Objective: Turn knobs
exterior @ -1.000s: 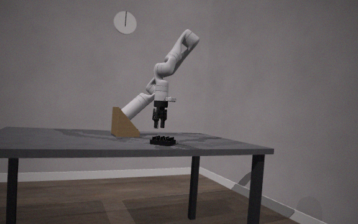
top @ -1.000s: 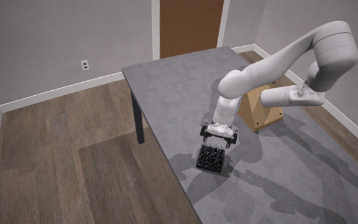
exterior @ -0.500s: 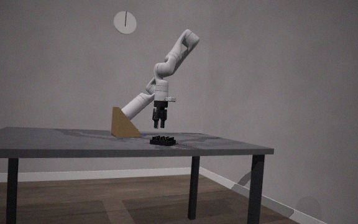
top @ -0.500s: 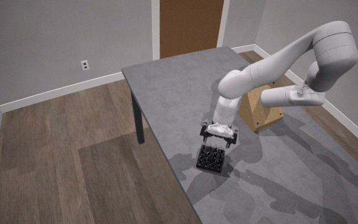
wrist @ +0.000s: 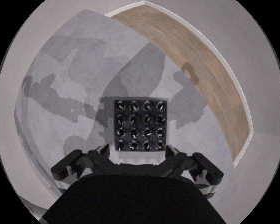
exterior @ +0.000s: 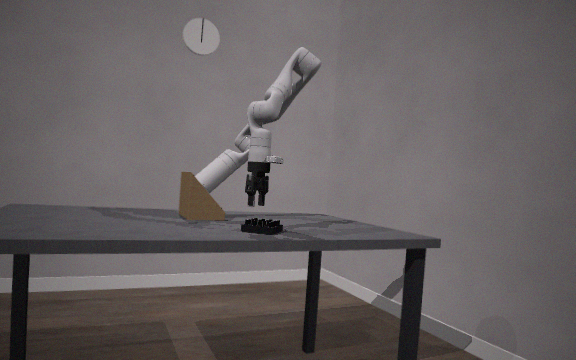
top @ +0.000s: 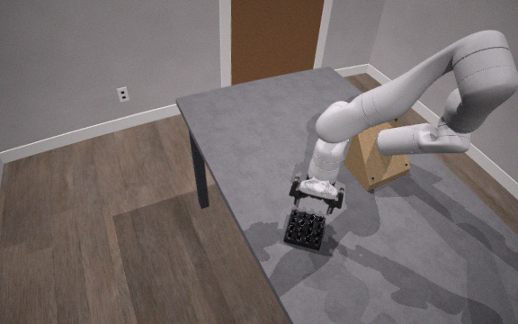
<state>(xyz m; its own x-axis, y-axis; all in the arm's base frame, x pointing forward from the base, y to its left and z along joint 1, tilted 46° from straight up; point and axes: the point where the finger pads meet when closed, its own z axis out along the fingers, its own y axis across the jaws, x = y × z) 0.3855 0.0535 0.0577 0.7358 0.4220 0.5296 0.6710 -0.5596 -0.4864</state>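
Observation:
The knob box [top: 305, 229] is a small black square box with several rows of dark knobs, standing on the grey table near its left edge. It also shows in the exterior view [exterior: 262, 226] and in the wrist view [wrist: 141, 128]. My gripper [top: 317, 208] hangs open and empty above the box, pointing straight down, well clear of the knobs; it shows in the exterior view [exterior: 256, 200] and at the bottom of the wrist view [wrist: 136, 165]. The knob lines and printed names are too small to read.
A tan wedge-shaped block [top: 376, 157] holds the arm's base behind the box, also in the exterior view [exterior: 197, 198]. The table's edge [top: 241, 225] runs close to the box's left side, with wooden floor below.

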